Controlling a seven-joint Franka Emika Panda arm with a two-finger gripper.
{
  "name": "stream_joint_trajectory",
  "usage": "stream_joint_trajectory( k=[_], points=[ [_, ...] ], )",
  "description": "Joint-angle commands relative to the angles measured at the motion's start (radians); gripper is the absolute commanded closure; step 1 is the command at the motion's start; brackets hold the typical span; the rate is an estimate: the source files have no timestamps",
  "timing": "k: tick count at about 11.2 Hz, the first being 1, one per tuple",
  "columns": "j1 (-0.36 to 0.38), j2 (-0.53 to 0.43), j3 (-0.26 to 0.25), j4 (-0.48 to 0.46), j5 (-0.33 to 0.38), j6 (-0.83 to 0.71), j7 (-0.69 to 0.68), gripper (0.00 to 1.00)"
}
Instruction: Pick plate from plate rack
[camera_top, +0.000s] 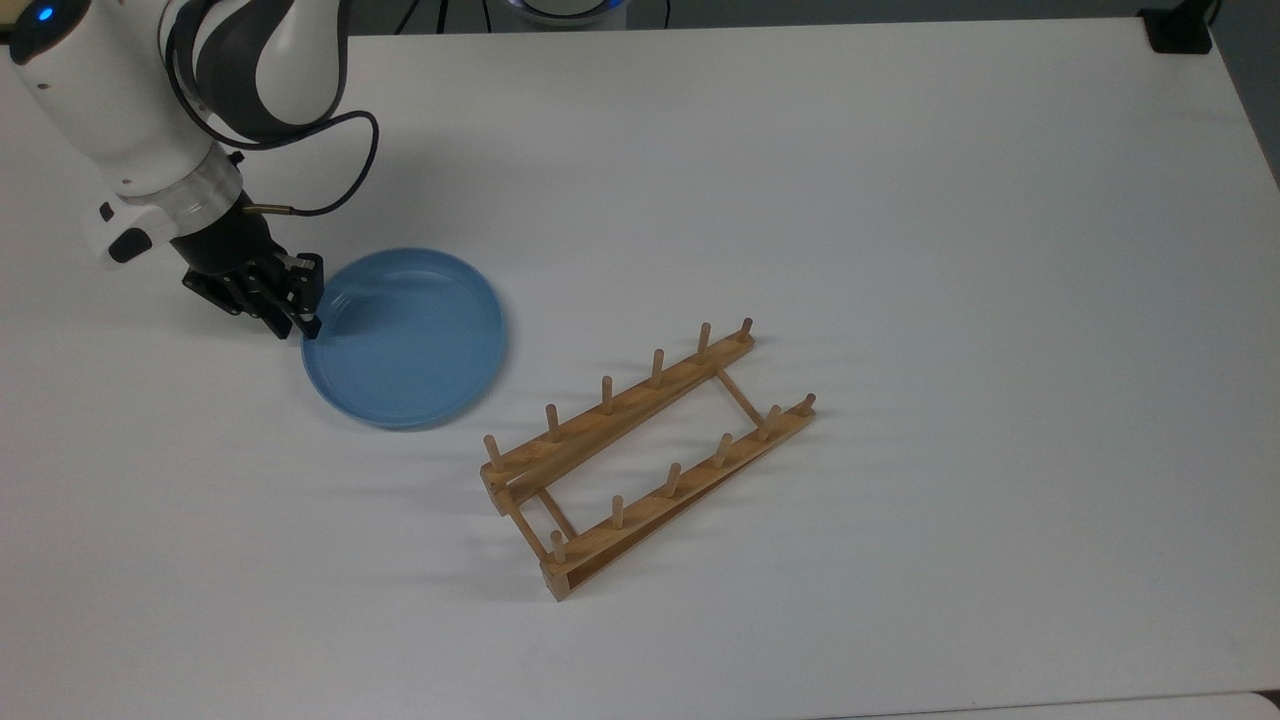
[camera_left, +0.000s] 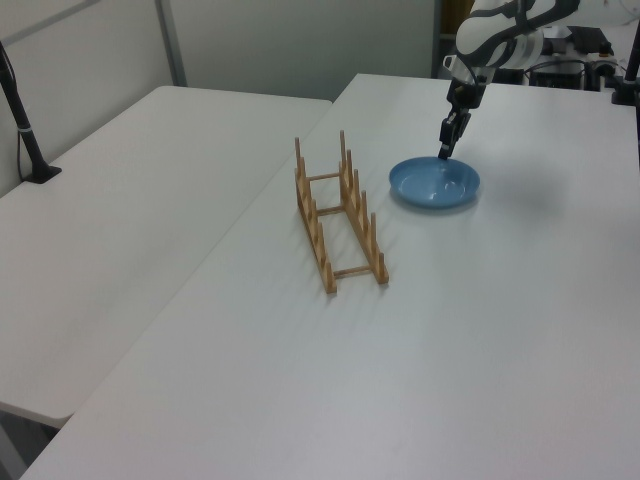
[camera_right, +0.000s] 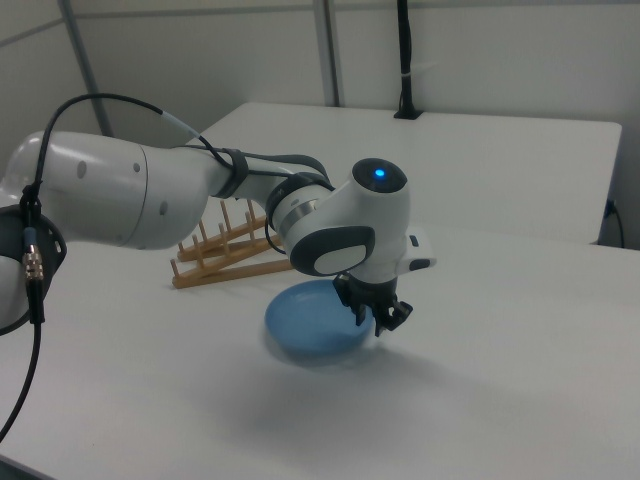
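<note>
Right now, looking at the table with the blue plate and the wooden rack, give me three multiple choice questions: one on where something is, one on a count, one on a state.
1. Where is the plate?
A. Standing between the rack's pegs
B. On the table, apart from the plate rack
C. Lying across the rack's rails

2. How many upright pegs does each rail of the plate rack carry?
A. Three
B. Six
C. Eight

3. How does the plate lie?
A. Flat on the white table, hollow side up
B. Upside down
C. Standing on its edge

Answers:
1. B: the top view shows bare table between plate and rack.
2. B: six pegs can be counted along each rail in the top view.
3. A: the left view shows the plate level on the table, with the gripper at its rim.
</note>
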Motion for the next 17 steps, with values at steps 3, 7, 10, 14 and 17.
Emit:
stream_joint_trajectory(
  k=[3,7,10,14,17],
  points=[
    [0.009,-0.085,-0.003,-0.008,-0.047,-0.108,0.013,0.14],
    [0.141,-0.241,0.016,-0.002,-0.335,-0.267,0.338,0.00],
    [0.131,-0.362,0.157,-0.002,-0.500,-0.330,0.533,0.00],
    [0.152,-0.473,0.154,-0.002,-0.497,-0.431,0.539,0.00],
    [0.146,-0.471,0.137,0.006,-0.493,-0.447,0.540,0.00]
  ],
)
